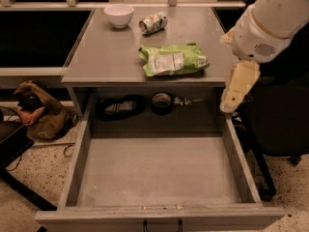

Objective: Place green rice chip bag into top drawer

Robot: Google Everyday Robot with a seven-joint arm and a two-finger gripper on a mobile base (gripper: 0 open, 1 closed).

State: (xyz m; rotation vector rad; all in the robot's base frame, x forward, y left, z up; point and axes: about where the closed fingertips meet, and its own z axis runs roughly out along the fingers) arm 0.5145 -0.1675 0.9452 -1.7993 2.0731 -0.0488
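Observation:
The green rice chip bag [174,59] lies flat on the grey table top near its front right edge, white label panel facing up. The top drawer [77,163] is pulled fully out below the table, and its flat grey bottom is bare. Its dark handle [161,224] shows at the front edge. My gripper [235,87] hangs at the right, beside the table's front right corner, above the drawer's right wall. It is to the right of the bag, not touching it, and holds nothing that I can see.
A white bowl [119,15] and a crushed can [153,22] sit at the back of the table top. Under the table top lie a dark object [119,107] and a tape roll [161,102]. A brown bag [36,112] lies on the floor to the left and a black chair [282,124] stands on the right.

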